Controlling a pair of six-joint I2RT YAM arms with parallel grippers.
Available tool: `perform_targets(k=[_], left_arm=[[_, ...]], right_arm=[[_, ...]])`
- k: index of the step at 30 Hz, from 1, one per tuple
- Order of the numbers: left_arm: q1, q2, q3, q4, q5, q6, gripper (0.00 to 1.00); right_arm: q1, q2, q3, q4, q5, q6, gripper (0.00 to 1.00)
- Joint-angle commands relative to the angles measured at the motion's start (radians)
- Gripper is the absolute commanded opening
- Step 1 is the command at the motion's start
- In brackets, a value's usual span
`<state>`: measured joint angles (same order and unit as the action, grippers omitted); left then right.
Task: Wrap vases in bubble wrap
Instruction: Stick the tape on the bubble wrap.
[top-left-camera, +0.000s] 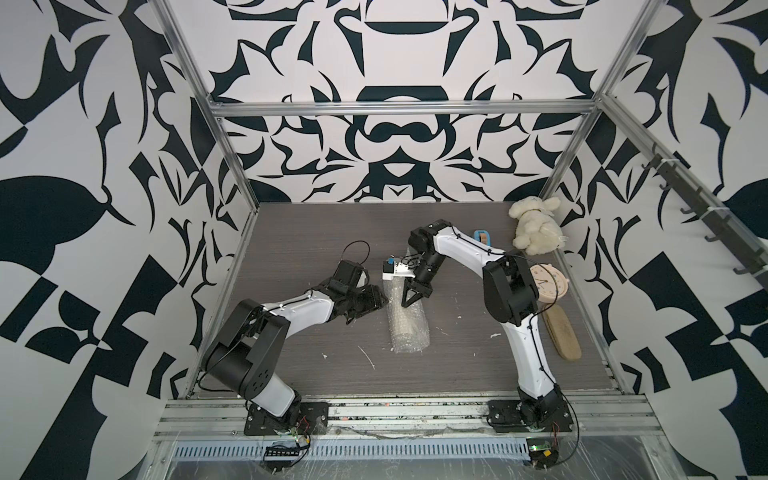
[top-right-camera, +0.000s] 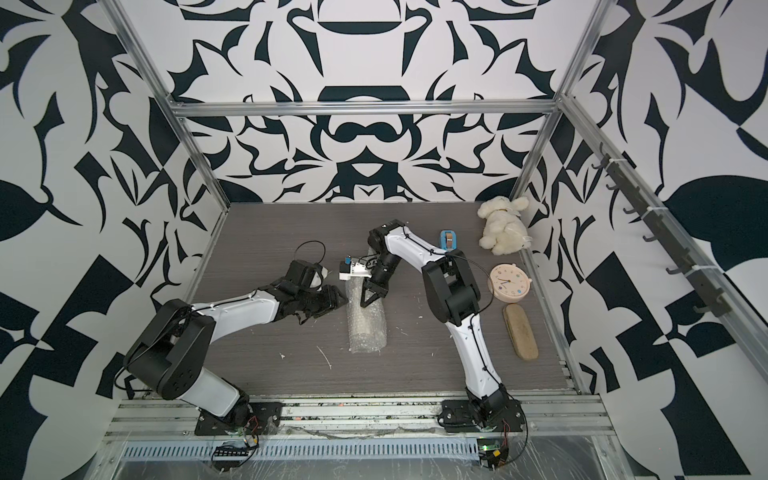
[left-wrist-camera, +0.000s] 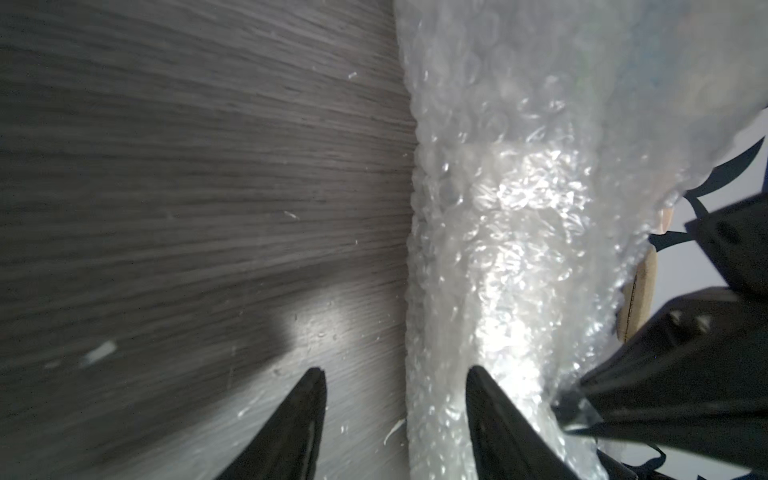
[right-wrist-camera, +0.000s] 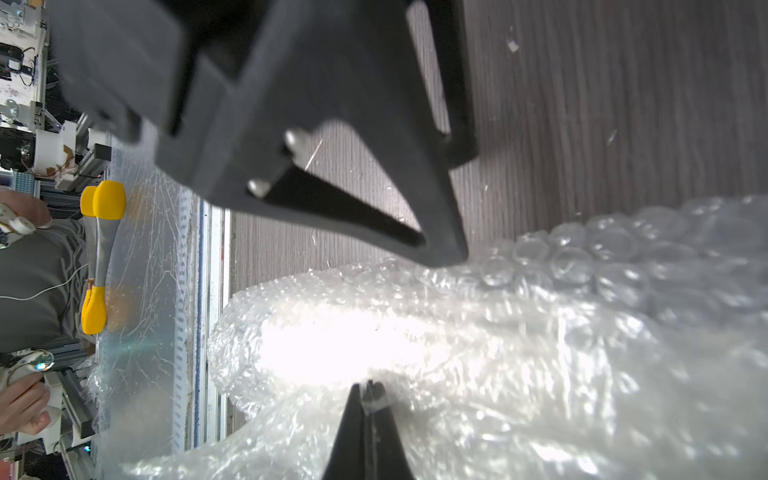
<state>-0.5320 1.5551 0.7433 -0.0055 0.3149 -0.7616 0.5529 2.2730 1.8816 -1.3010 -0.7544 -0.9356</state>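
Now the right claw (top-left-camera: 405, 304) is shut tight with its tip on the bubble wrap (top-left-camera: 409, 332) on the tabletop (top-left-camera: 311, 232), and the left claw (top-left-camera: 383, 300) sits open beside it.

open left, bubble wrap (top-left-camera: 405, 328) centre, clock (top-left-camera: 548, 284) right

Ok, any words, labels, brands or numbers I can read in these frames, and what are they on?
No text is readable in any view.
On the clock: marks around the face, too small to read as numbers.
On the tape dispenser: no legible label.
On the bubble wrap: no print visible.
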Motion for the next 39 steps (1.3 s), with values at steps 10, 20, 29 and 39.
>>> perform_targets(k=[10,20,29,39], left_arm=[[-0.001,0.050,0.035,0.162,0.170,0.007,0.75],[-0.027,0.130,-0.009,0.312,0.089,-0.090,0.90],[-0.038,0.178,-0.043,0.422,0.102,-0.152,0.87],[-0.045,0.208,-0.075,0.413,0.056,-0.159,0.66]], right_arm=[[0.005,0.019,0.013,-0.024,0.042,0.014,0.00],[0.005,0.017,0.012,-0.017,0.031,0.018,0.00],[0.005,0.016,0.017,-0.018,0.036,0.031,0.00],[0.005,0.023,0.071,-0.071,0.080,0.087,0.00]])
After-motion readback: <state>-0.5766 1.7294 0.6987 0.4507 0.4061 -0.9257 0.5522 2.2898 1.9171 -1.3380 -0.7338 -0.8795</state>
